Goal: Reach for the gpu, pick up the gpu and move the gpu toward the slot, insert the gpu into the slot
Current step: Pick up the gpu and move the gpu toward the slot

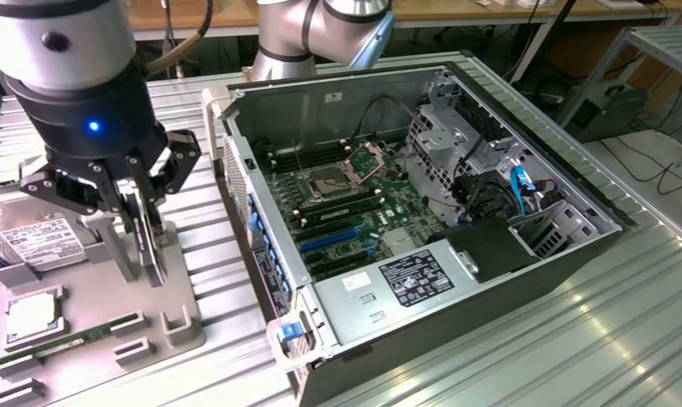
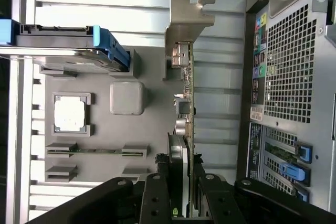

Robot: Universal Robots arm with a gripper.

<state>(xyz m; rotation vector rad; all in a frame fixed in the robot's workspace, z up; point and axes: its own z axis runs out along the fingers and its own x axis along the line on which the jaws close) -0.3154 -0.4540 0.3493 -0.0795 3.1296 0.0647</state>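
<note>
gpu [image 1: 154, 254] stands on edge over the grey fixture tray [image 1: 92, 326] at the exterior view's left, well apart from the blue slot [image 1: 330, 242] on the motherboard inside the open case [image 1: 489, 102]. Whether its lower edge rests in the tray holder: cannot tell. Gripper [image 1: 145, 216] is clamped across the card's two faces near the fan, with the silver bracket [image 2: 187, 19] projecting free at the far end. Judgement: light, thin, rigid board; fragile components and fan, so the flat-face pinch suits. Edge connector should stay untouched. Bracket end could swing if the grip slips. Hard drive [image 1: 36, 242] and memory stick [image 2: 94, 151] sit nearby on the tray.
</note>
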